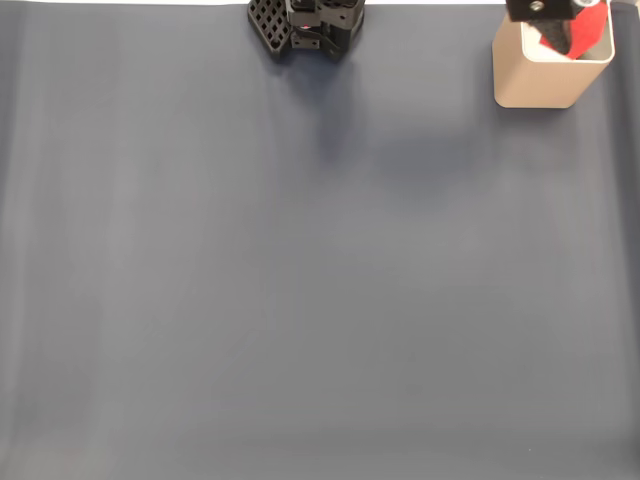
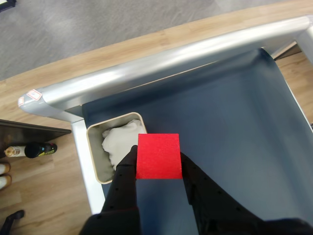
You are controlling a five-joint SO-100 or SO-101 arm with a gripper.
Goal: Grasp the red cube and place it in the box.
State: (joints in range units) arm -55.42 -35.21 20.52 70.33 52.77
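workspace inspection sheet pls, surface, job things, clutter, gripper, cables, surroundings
surface: dark blue-grey mat, bare across the middle in the fixed view
job's things: red cube held between the black fingers; box at the mat's top right corner in the fixed view, pale crumpled material inside
clutter: nothing seen on the mat
grippers: gripper shut on the red cube, over the box
cables: nothing seen
surroundings: silver table frame, wooden floor, dark bottle lying on the floor
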